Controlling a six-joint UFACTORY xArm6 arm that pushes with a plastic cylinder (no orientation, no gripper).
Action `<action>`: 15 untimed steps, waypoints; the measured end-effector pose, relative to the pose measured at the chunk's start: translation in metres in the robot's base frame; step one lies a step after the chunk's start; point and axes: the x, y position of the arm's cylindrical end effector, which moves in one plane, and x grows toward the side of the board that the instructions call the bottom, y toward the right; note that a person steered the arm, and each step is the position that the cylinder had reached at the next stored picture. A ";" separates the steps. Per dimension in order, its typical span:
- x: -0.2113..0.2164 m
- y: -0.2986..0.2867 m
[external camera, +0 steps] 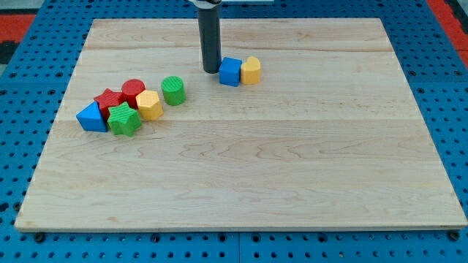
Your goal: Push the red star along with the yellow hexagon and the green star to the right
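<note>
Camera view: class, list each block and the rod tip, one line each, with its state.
my tip: down, left of blue cube
yellow block: touching blue cube
red star, red cylinder, yellow hexagon, green star, blue triangle: clustered
green cylinder: upright, beside the cluster

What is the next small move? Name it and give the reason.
Probably bring my tip over to the view's left, round behind the cluster. It now stands just left of the blue cube, well away from the red star, the yellow hexagon and the green star. To push them rightward it must first reach their left side, near the blue triangle.
</note>
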 end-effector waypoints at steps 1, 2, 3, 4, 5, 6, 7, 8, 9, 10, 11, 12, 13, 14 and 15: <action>-0.005 -0.021; -0.015 -0.077; -0.015 -0.110; -0.015 -0.115; -0.013 -0.157; 0.005 -0.187; 0.007 -0.187; 0.049 -0.187; 0.087 -0.188; 0.091 -0.189; 0.095 -0.188; 0.100 -0.151; 0.100 -0.121; 0.100 -0.121; 0.111 -0.130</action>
